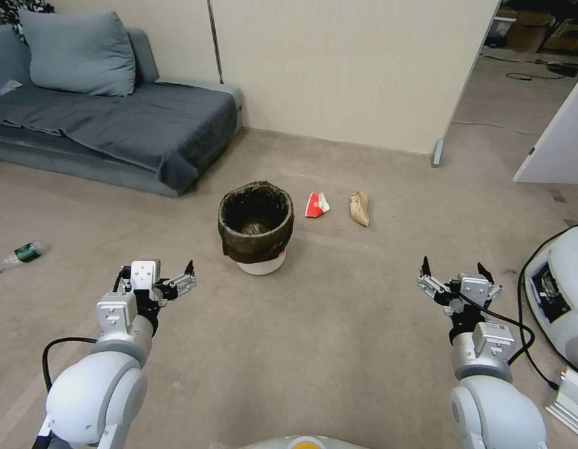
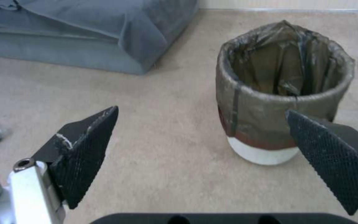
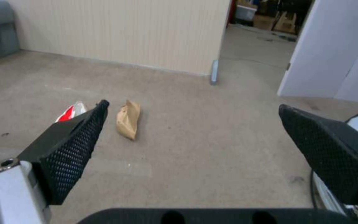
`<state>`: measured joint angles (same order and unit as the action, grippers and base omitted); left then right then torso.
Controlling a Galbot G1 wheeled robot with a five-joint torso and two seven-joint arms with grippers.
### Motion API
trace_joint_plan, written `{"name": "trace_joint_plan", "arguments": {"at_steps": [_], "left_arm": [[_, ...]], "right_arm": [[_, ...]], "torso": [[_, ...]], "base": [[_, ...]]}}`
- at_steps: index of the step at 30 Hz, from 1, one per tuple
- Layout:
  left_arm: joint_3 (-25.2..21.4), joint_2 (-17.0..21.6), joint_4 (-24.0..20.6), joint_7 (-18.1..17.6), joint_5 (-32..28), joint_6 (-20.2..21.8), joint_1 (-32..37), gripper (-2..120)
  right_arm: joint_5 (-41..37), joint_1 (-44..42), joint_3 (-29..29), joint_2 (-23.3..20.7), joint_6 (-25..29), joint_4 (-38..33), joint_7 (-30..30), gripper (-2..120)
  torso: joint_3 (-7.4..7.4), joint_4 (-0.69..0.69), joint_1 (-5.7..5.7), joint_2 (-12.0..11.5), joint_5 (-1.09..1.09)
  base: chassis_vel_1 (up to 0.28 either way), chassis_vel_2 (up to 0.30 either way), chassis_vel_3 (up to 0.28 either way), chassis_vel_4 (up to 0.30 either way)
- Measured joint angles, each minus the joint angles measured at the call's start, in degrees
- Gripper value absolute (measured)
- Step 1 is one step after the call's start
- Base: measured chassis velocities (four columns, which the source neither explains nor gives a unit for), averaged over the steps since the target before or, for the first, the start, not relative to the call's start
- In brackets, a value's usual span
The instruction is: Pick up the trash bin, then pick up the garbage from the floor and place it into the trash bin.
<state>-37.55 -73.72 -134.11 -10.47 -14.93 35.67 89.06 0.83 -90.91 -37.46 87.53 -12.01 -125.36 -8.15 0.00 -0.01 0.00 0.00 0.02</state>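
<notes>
The trash bin (image 1: 255, 227) stands upright on the floor (image 1: 338, 324) ahead of me, white with a dark bag folded over its rim, and seems to hold nothing. To its right lie pieces of garbage: a crushed red-and-white cup (image 1: 316, 205) and a brown paper bag (image 1: 360, 208). A green-labelled bottle (image 1: 24, 253) lies far left. My left gripper (image 1: 158, 274) hovers open, short of the bin and to its left. My right gripper (image 1: 454, 268) hovers open at the right, holding nothing. The left wrist view shows the bin (image 2: 282, 93) beyond the open gripper (image 2: 202, 110). Past my right gripper (image 3: 193, 104) lies the bag (image 3: 128, 123).
A grey sofa (image 1: 114, 118) with a cushion fills the back left. A beige partition wall (image 1: 351, 68) stands behind the bin, with an opening to its right beside a white panel (image 1: 557, 143). A white rounded machine (image 1: 560, 293) with a black cable sits at the right edge.
</notes>
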Motion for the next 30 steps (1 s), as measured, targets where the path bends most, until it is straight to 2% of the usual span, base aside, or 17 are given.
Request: {"name": "trace_joint_plan", "arguments": {"at_steps": [30], "left_arm": [[-0.14, -0.57, 0.81, 0.00, 0.06, -0.34, -0.48, 100]], "right_arm": [[-0.83, 0.35, -0.27, -0.41, -0.24, 0.14, 0.04, 100]], "torso": [[-0.01, 0.00, 0.00, 0.00, -0.02]], "base": [[-0.125, 0.127, 0.126, -0.122]]}}
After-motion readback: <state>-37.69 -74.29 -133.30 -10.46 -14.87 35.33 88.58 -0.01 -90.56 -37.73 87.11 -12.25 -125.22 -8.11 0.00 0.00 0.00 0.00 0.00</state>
